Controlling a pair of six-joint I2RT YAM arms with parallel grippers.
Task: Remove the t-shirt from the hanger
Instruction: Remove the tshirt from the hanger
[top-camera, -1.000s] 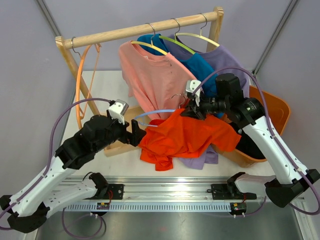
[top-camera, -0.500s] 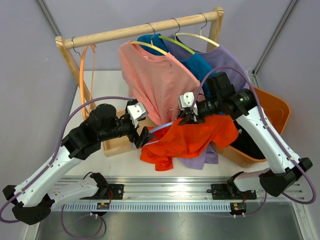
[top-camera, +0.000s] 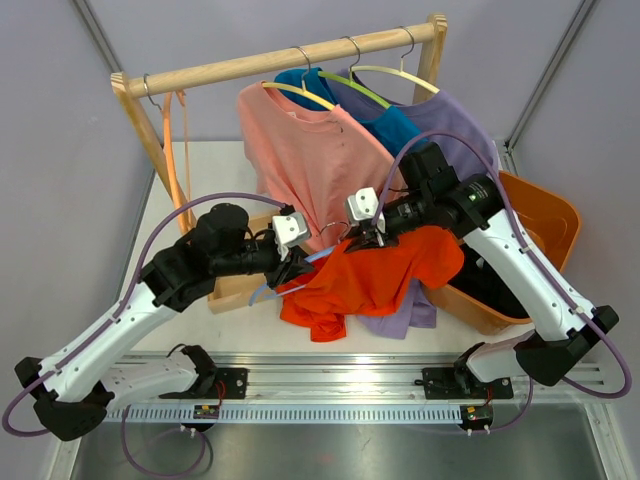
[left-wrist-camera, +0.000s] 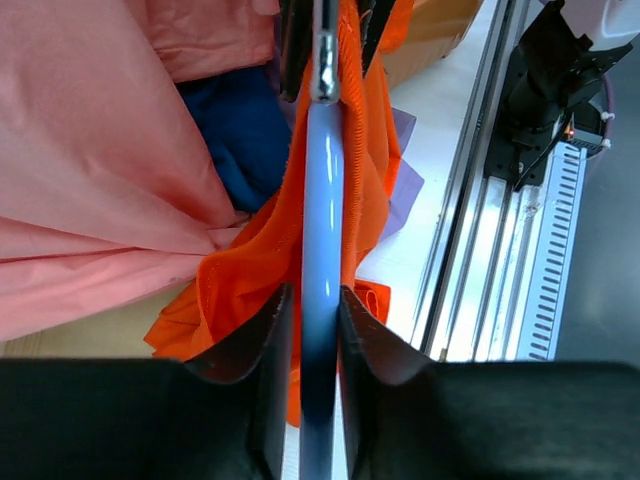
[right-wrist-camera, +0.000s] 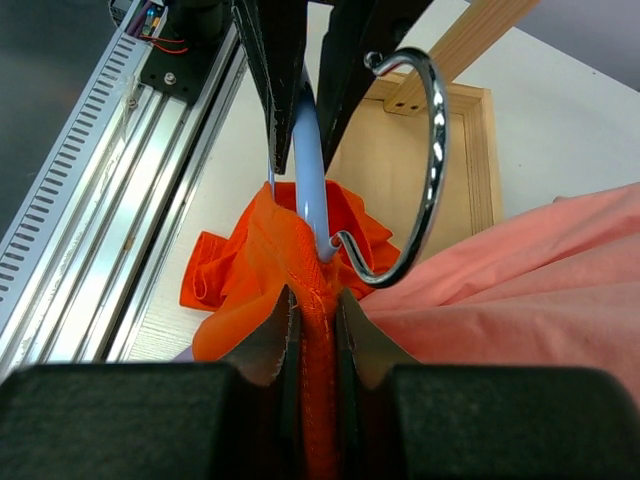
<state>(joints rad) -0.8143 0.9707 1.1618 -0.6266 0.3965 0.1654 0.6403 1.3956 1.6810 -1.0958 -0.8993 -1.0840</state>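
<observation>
Centrally, below the wooden rack (top-camera: 280, 62) at the frame's top, the orange t-shirt (top-camera: 385, 280) droops over the surface (top-camera: 215, 170), threaded on its pale blue hanger (left-wrist-camera: 322, 230). Left fingers (left-wrist-camera: 265, 335) clamp tight on that hanger's arm; right fingers (right-wrist-camera: 262, 340) pinch the shirt's collar beside the metal hook (right-wrist-camera: 438, 150).

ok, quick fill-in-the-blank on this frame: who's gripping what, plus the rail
1. The left gripper is clamped on the light ____ hanger.
2. The right gripper pinches the ____ t-shirt just below the hanger's hook.
3. The other shirts hang from a rail made of ____.

Missing words: blue; orange; wood
</observation>
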